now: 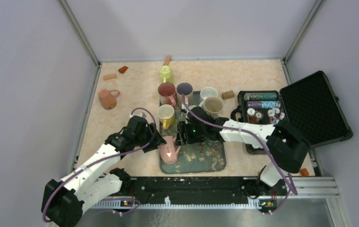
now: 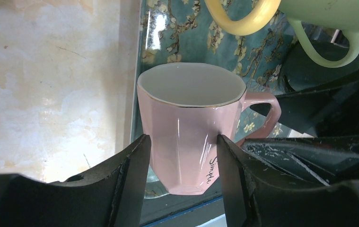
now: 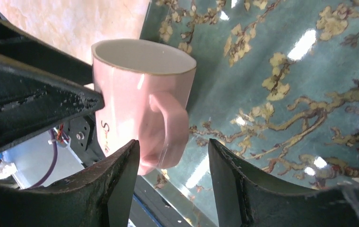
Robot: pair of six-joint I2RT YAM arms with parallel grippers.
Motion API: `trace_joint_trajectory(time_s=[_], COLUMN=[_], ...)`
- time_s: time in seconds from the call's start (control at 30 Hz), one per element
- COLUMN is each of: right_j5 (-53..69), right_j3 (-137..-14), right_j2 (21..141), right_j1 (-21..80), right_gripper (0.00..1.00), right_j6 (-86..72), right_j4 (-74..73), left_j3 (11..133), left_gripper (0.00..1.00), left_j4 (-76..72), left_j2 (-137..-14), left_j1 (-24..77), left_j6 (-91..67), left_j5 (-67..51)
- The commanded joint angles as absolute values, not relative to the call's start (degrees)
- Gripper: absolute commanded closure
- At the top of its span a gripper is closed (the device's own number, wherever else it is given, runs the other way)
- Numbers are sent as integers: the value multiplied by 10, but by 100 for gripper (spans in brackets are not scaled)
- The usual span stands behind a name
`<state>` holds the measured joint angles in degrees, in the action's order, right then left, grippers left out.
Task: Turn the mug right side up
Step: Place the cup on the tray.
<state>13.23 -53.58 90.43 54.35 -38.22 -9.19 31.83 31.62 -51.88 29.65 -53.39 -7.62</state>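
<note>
Pointing rim-first across the tray (image 2: 187,33) — pink mug (image 2: 187,137)

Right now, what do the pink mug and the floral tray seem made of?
The pink mug: likely glazed ceramic, glossy, with sharp highlights and a gilt rim. The tray: hard, glossy floral-printed surface mirroring lights; plastic or lacquered metal, cannot tell.

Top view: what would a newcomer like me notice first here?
Two robot arms meet over one pink mug at the near left corner of a flowered tray: the left gripper clamps its sides, the right gripper straddles its handle. Farther back stand more mugs, and an open black case lies to the right.
</note>
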Motion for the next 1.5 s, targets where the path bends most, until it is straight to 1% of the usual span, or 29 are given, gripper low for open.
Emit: trace_joint_trajectory(time_s=[0.0,0.27,0.53,0.63,0.77,0.87,1.0,1.1,1.13,1.3,1.47], right_j5=[161,163,159,160,156,158,158,153,150,121,50], right_j3=[-584,-610,-624,-626,-626,-630,-629,-628,-628,-617,-606], right_j2=[924,948,966,969,968,971,971,967,964,936,896], right_j1=[532,532,532,532,532,532,532,532,532,537,567], right_gripper=[45,46,50,53,61,68,83,98,100,100,100], right_j6=[-377,-372,-363,-363,-363,-362,-362,-360,-359,-353,-337], right_j4=[-71,-74,-83,-83,-81,-81,-80,-82,-82,-78,-78], left_j3=[301,298,294,293,292,291,293,298,301,329,363], left_gripper=[41,41,41,41,40,41,41,40,40,34,28], left_j4=[382,383,380,379,377,377,378,378,379,382,384], left_j2=[-523,-516,-513,-514,-512,-510,-506,-504,-503,-501,-489], left_j1=[292,290,290,290,291,290,290,291,290,291,290], left_j6=[-511,-510,-511,-511,-511,-511,-512,-511,-511,-502,-499], left_j5=[-26,-27,-32,-32,-32,-34,-35,-36,-37,-44,-52])
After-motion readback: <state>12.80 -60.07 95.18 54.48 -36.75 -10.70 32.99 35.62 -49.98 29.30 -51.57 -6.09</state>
